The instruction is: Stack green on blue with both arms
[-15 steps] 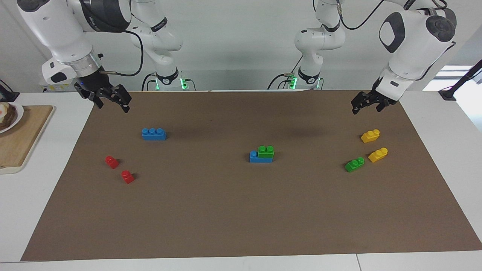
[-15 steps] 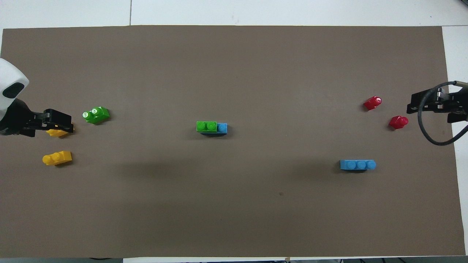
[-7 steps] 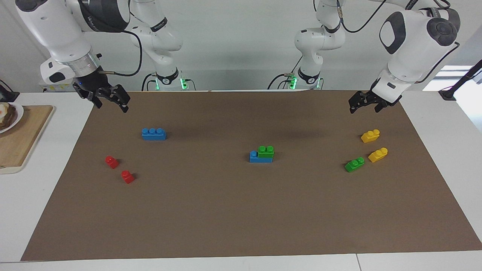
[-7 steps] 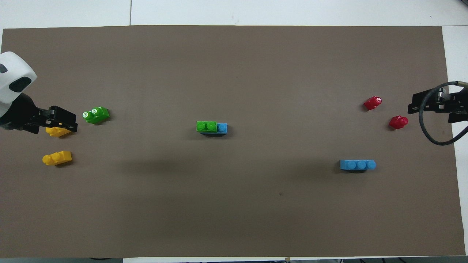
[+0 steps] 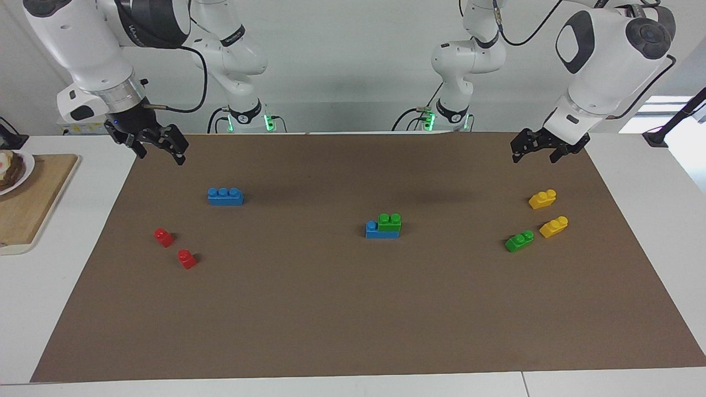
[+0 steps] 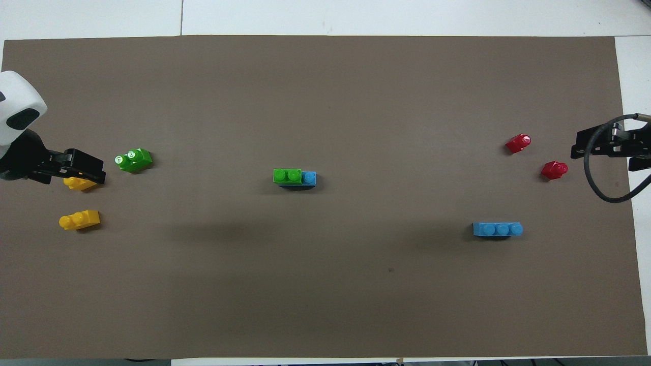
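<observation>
At the mat's middle a green brick [image 5: 389, 221] [image 6: 287, 175] sits stacked on a blue brick [image 5: 375, 231] [image 6: 308, 178], leaving one blue stud bare. A second green brick [image 5: 519, 241] [image 6: 133, 160] lies loose toward the left arm's end. A second blue brick [image 5: 225, 196] [image 6: 497, 229] lies alone toward the right arm's end. My left gripper [image 5: 534, 157] [image 6: 96, 170] hangs open and empty over the mat by a yellow brick. My right gripper [image 5: 161, 155] [image 6: 577, 147] hangs open and empty over the mat's edge at its own end.
Two yellow bricks [image 5: 542, 199] [image 5: 553, 226] lie beside the loose green one. Two small red bricks [image 5: 164, 237] [image 5: 187, 259] lie farther from the robots than the lone blue brick. A wooden board [image 5: 27, 209] carrying a plate [image 5: 14, 171] sits off the mat at the right arm's end.
Both grippers have stayed open. No brick has moved.
</observation>
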